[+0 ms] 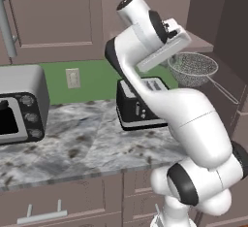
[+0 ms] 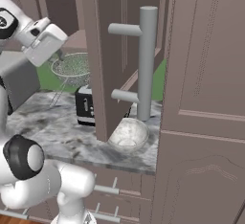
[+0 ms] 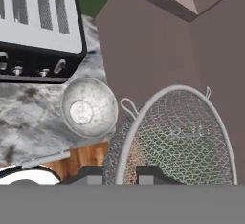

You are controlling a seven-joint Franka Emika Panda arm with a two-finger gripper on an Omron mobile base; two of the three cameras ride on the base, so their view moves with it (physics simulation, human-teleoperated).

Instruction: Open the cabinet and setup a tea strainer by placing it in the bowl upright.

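The cabinet door (image 2: 112, 50) stands swung open, its long grey bar handle (image 2: 146, 60) facing me. My gripper (image 3: 119, 175) is shut on the rim of the silver mesh tea strainer (image 3: 177, 137) and holds it in the air beside the open cabinet (image 1: 208, 17). In the left base view the tea strainer (image 1: 193, 68) hangs above and to the right of the black toaster, its thin handle pointing down and right. The off-white speckled bowl (image 3: 89, 107) sits on the counter below the strainer, beside the door's lower edge. The bowl (image 2: 128, 134) looks empty.
A black toaster (image 1: 140, 100) stands on the marble counter (image 1: 77, 143) just left of the bowl. A grey toaster oven (image 1: 22, 105) sits at the far left. Another wall cabinet (image 1: 53, 12) is shut. Drawer fronts run under the counter edge.
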